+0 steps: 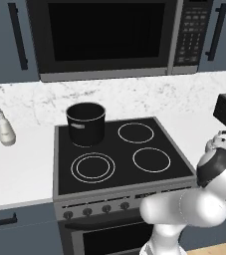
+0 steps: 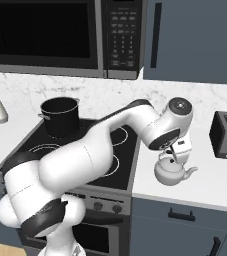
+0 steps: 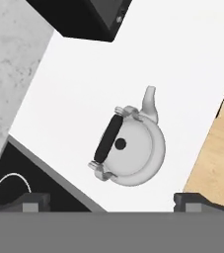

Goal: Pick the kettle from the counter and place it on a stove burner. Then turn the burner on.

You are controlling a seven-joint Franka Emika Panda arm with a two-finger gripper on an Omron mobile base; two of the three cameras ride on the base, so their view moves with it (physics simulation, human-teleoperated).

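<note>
Four burner circles mark the black cooktop [image 1: 122,154], and we start there because it is the largest thing in play: the one drawn as a double ring, the stove burner [image 1: 93,167], sits at the front left, with a tall black pot [image 1: 86,123] on the back-left circle behind it. To the right of the cooktop runs the white bench [image 2: 210,185], carrying a dark toaster [image 2: 226,135] near the wall. Between cooktop edge and toaster, toward the front of the bench, stands the kettle [image 2: 171,172], upright and untouched. Our fingers [image 3: 112,202] hang above it, spread wide and gripping nothing; in the hand view their two dark tips sit far apart at the bottom edge. The kettle [image 3: 131,148] lies forward of them in that view, a little off the midline between the tips, spout pointing away toward the top. Its dark arched handle [image 3: 108,138] runs lengthwise at a slant, and the line between the tips looks to us to cross it at an angle, not squarely. We judge the next move needs the hand carried over the handle, perhaps with a small roll, before descending to close on it.
</note>
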